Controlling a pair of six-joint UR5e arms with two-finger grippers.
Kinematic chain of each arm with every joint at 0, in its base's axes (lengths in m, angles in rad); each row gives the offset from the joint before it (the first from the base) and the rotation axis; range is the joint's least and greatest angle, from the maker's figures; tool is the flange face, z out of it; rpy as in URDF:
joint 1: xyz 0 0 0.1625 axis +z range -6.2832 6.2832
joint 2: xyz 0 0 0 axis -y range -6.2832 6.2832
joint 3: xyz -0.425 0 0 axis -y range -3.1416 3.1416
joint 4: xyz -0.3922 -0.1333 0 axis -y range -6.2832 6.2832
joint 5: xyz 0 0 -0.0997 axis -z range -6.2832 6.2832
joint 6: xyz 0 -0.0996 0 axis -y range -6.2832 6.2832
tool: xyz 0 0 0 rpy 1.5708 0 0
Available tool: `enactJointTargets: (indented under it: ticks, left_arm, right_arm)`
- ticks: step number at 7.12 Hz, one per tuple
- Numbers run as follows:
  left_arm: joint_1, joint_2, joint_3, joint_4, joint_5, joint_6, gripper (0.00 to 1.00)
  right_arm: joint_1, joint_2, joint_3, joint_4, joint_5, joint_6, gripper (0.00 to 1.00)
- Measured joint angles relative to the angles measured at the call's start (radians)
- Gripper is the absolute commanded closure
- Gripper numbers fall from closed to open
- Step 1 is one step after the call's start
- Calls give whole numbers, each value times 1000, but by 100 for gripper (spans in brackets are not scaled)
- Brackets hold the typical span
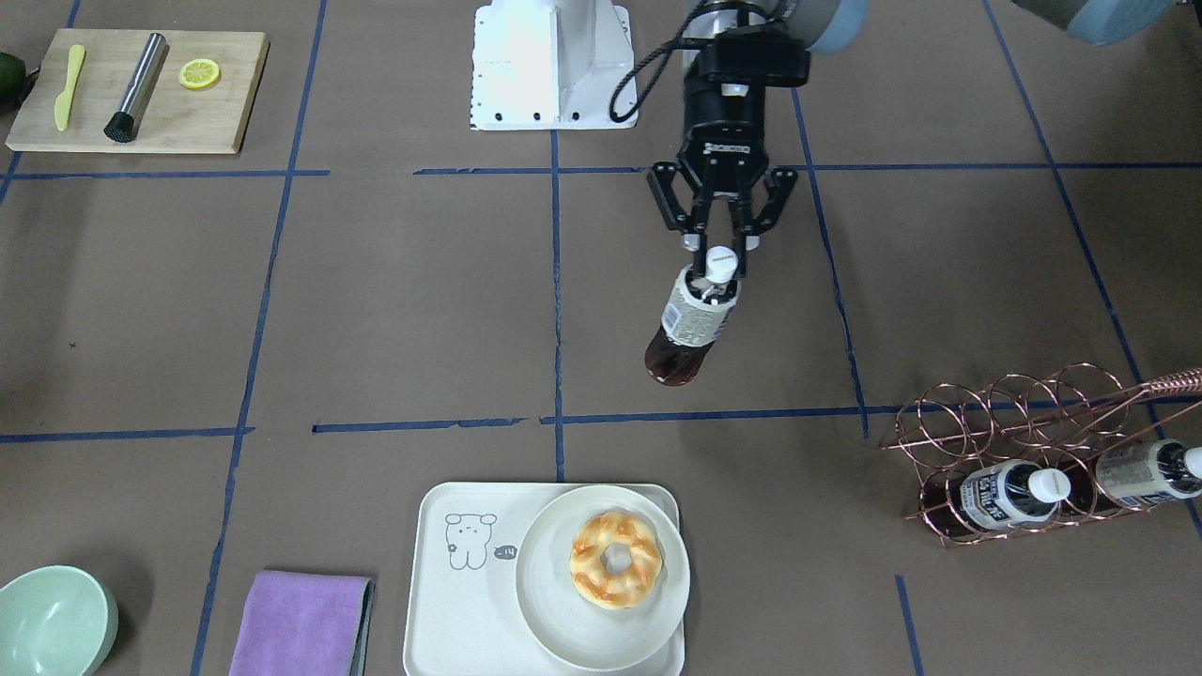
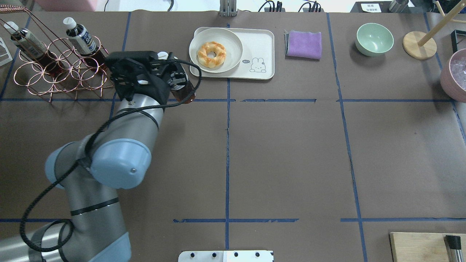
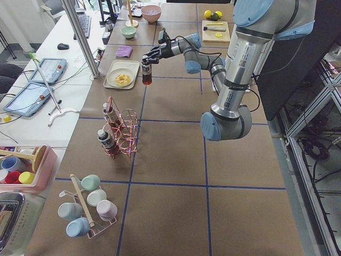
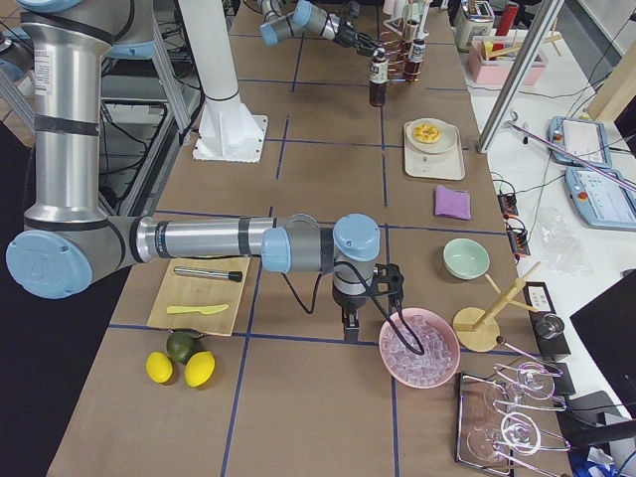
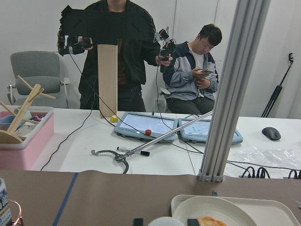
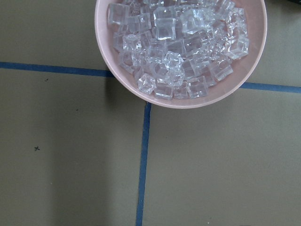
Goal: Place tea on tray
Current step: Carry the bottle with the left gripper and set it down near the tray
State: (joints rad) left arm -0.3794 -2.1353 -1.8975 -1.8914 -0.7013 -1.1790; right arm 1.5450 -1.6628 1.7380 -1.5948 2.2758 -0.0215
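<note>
My left gripper (image 1: 719,255) is shut on the white cap of a tea bottle (image 1: 692,324). The bottle hangs tilted above the table, short of the tray. It also shows in the overhead view (image 2: 184,92) under the gripper (image 2: 174,77). The cream tray (image 1: 467,610) with the bear drawing lies at the table's edge, also in the overhead view (image 2: 260,45). It carries a round plate (image 1: 554,615) with a doughnut (image 1: 615,560). My right gripper (image 4: 350,323) points down beside a pink ice bowl (image 4: 417,348); it is open.
A copper wire rack (image 1: 1014,413) holds two more tea bottles (image 1: 1009,493) (image 1: 1141,469). A purple cloth (image 1: 300,624) and a green bowl (image 1: 52,620) lie beside the tray. A wooden board (image 1: 141,89) with a knife, a muddler and a lemon slice lies far off.
</note>
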Motion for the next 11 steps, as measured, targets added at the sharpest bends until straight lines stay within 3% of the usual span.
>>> enactJointTargets:
  ticks: [3, 7, 8, 9, 11]
  left_arm:
    - [32, -166, 182, 18, 43, -13, 94]
    - [71, -207, 291, 13, 47, -30, 82]
    - [76, -207, 305, 13, 48, -38, 72]
    - [80, -208, 311, 12, 47, -39, 44]
    - [81, -208, 308, 12, 46, -36, 1]
  right_arm:
    - [0, 0, -1, -2, 1, 1, 0]
    - [0, 0, -3, -2, 1, 2, 0]
    - [0, 0, -4, -3, 1, 2, 0]
    - [0, 0, -4, -3, 1, 2, 0]
    - [0, 0, -4, -3, 1, 2, 0]
